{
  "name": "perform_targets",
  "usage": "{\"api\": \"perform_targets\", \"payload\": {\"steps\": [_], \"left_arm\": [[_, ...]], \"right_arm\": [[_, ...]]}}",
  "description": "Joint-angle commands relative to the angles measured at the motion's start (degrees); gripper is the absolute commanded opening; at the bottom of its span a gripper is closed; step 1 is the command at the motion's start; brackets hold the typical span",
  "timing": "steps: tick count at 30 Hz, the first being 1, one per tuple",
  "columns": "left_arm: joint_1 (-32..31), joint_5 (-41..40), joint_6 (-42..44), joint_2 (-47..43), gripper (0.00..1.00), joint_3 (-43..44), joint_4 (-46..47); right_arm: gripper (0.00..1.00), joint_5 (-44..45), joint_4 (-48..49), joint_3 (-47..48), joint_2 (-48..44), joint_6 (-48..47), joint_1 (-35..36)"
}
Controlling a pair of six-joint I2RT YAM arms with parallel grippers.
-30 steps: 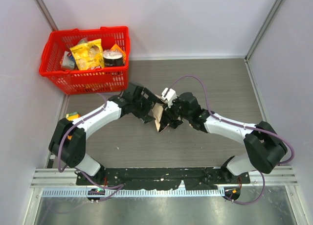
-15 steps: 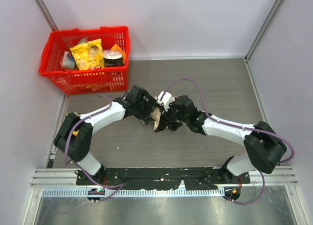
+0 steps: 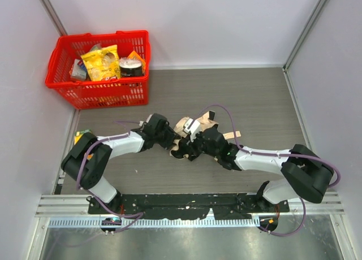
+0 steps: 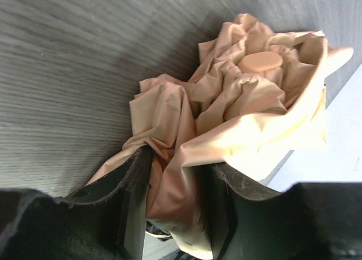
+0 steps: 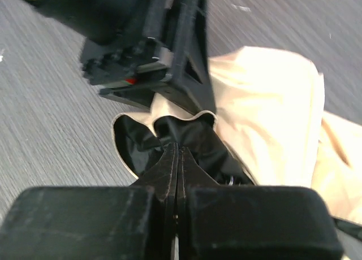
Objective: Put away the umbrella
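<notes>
The umbrella (image 3: 183, 125) is a crumpled heap of pale tan fabric on the grey table between my two arms, and its strap (image 3: 232, 135) sticks out to the right. In the left wrist view the umbrella (image 4: 237, 96) shows a round tan cap (image 4: 260, 61). My left gripper (image 4: 178, 198) is part open around a fold of its cloth, which touches both fingers. My right gripper (image 5: 177, 150) is shut, with its tips pressed into the umbrella's (image 5: 266, 102) black lining. I cannot tell whether any lining is pinched. From above, the left gripper (image 3: 172, 140) and right gripper (image 3: 189, 148) nearly meet.
A red basket (image 3: 96, 91) holding a yellow bag (image 3: 102, 62) and other packets stands at the back left. White walls close in the table on three sides. A small yellow object (image 3: 83, 135) lies by the left arm's elbow.
Both grippers dropped toward the table and the near edge, taking the umbrella down with them. The left jaws narrowed onto the fabric. The right jaws closed fully.
</notes>
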Motion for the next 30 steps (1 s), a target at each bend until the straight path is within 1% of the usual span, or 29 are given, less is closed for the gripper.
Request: {"api": "perform_targets", "payload": {"steps": [1, 2, 3, 4, 5, 6, 7, 8, 9, 10, 11, 12, 14, 16, 17, 18, 19, 22, 24, 28, 30], "left_arm": [[-0.57, -2.02, 2.43, -2.29, 0.44, -3.79, 7.73], [-0.57, -1.76, 2.87, -2.47, 0.44, -4.41, 8.87], [-0.57, -1.41, 3.13, -2.47, 0.44, -4.76, 9.58], [-0.75, -1.32, 3.4, -2.38, 0.44, -4.85, 9.84], [-0.75, -1.14, 3.57, -2.47, 0.46, -5.03, 10.46], [-0.84, -0.79, 3.92, -2.38, 0.47, -5.2, 10.98], [-0.92, -0.79, 4.19, -2.64, 0.49, -5.38, 11.08], [-1.1, -1.05, 4.54, -2.91, 0.5, -5.64, 11.08], [-1.19, -1.05, 4.54, -3.26, 0.52, -5.99, 11.43], [-1.19, -0.88, 4.63, -3.61, 0.54, -6.52, 12.21], [-1.28, -0.88, 4.72, -3.87, 0.56, -6.87, 12.48], [-1.28, -0.7, 4.72, -4.14, 0.56, -7.22, 12.48], [-1.28, -0.35, 5.15, -4.67, 0.57, -7.84, 12.57], [-1.36, 0.0, 5.33, -5.37, 0.58, -8.72, 12.83], [-1.45, 0.09, 5.51, -5.81, 0.57, -9.33, 13.27], [-1.37, 0.44, 5.68, -6.25, 0.57, -10.03, 13.8], [-1.45, 0.36, 5.77, -6.77, 0.57, -10.91, 13.89], [-1.72, 0.09, 5.95, -7.92, 0.51, -12.84, 14.42], [-1.8, 0.53, 5.95, -8.1, 0.46, -14.08, 15.12], [-1.8, 1.32, 6.21, -6.78, 0.37, -15.05, 16.09], [-1.8, 1.67, 6.47, -5.99, 0.36, -15.57, 17.22]], "right_arm": [[0.01, 7.14, -1.03, 1.12, -2.69, 11.38, 0.11], [0.01, 9.41, -2.72, 1.39, -3.84, 13.84, 0.19], [0.09, 10.65, -6.57, 2.18, -5.94, 16.83, 0.02], [0.18, 11.88, -8.61, 2.71, -7.35, 17.9, 0.02], [0.3, 11.8, -13.41, 4.28, -9.11, 19.13, -0.07], [0.36, 11.89, -15.64, 5.25, -9.91, 19.32, -0.33], [0.39, 11.98, -20.7, 7.53, -9.92, 20.1, -0.59], [0.46, 11.54, -23.28, 8.51, -9.22, 20.28, -1.47], [0.49, 11.28, -27.92, 10.95, -8.78, 19.59, -1.82], [0.57, 11.01, -29.27, 11.85, -7.82, 18.62, -2.35], [0.59, 9.01, -29.98, 13.16, -7.37, 18.35, -2.88], [0.6, 7.34, -30.33, 13.96, -5.71, 17.92, -5.14], [0.63, 3.73, -31.65, 16.68, -2.64, 16.52, -7.53], [0.64, 2.57, -33.92, 20.98, 2.01, 14.41, -8.85], [0.64, -0.47, -34.81, 22.3, 3.34, 13.44, -9.47], [0.65, -0.68, -37.25, 24.75, 6.31, 11.86, -9.47], [0.65, -0.42, -37.54, 25.39, 7.82, 11.33, -9.56], [0.66, -0.85, -37.1, 28.19, 10.73, 10.97, -9.56], [0.66, -2.86, -38.85, 30.39, 13.46, 10.35, -9.56], [0.67, -3.93, -39.65, 30.58, 17.15, 10.18, -9.12], [0.67, -3.32, -38.6, 29.62, 17.95, 10.09, -8.51]]}}
